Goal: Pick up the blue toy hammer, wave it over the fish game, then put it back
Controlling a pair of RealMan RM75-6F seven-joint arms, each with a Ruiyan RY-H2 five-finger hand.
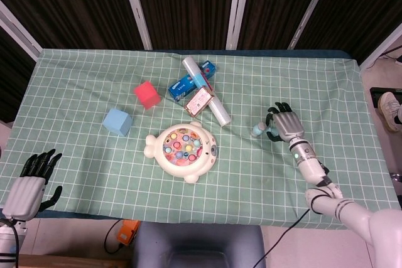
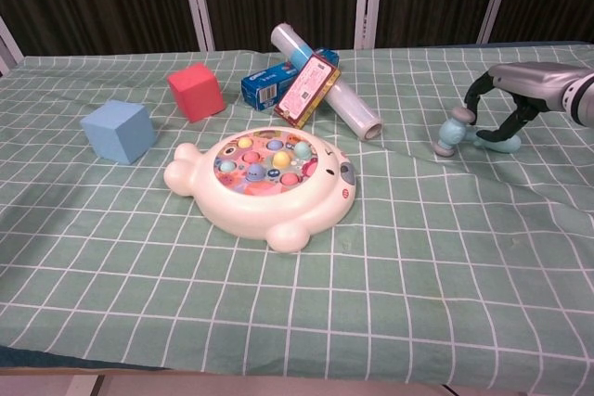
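The blue toy hammer lies on the green checked cloth right of centre, its head pointing left. My right hand arches over the handle, fingers on the far side and thumb on the near side, with a gap still showing; the hammer rests on the cloth. The white fish game sits mid-table, also in the chest view. My left hand hangs off the near left table edge, fingers spread and holding nothing.
Left of the game stand a blue cube and a red cube. Behind the game lie a clear film roll, a blue box and a red packet.
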